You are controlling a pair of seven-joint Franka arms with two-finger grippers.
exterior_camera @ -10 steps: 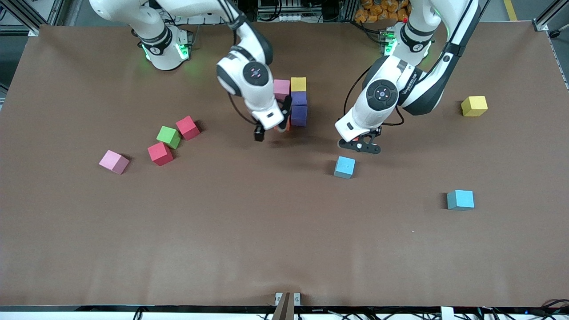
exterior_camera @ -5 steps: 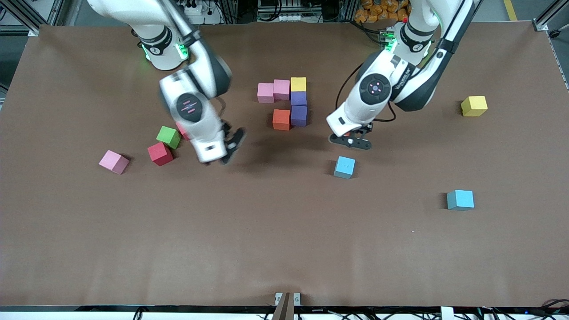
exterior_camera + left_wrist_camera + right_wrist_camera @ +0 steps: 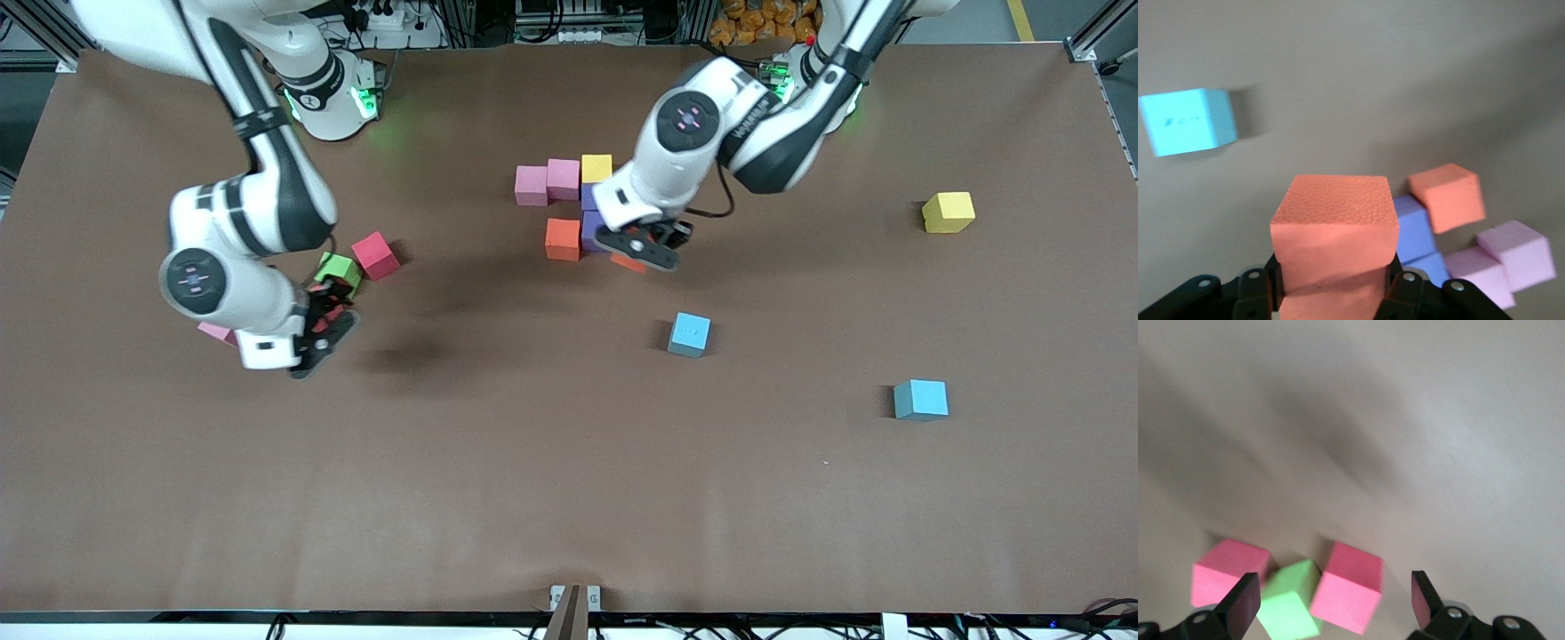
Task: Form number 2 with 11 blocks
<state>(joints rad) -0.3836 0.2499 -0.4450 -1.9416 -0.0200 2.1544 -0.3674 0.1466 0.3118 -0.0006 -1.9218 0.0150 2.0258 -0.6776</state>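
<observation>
My left gripper (image 3: 642,252) is shut on an orange block (image 3: 1335,230) and hangs beside the grouped blocks: two pink (image 3: 532,185), a yellow (image 3: 597,168), two purple (image 3: 590,233) partly hidden by the arm, and an orange block (image 3: 562,239). My right gripper (image 3: 325,318) is open over a red block (image 3: 1348,587) that lies next to the green cube (image 3: 338,268). A second red block (image 3: 374,255) sits just past the green cube. The right arm half covers a loose pink block (image 3: 216,332). Two light blue blocks (image 3: 690,334) (image 3: 921,399) lie apart.
A second yellow block (image 3: 948,212) lies alone toward the left arm's end of the brown table (image 3: 569,498). The left wrist view shows the nearer light blue block (image 3: 1188,121) off to one side of the held orange one.
My right gripper swung away from the grouped blocks to over the red and green cubes, still open. My left gripper carried the orange block over to beside the purple blocks.
</observation>
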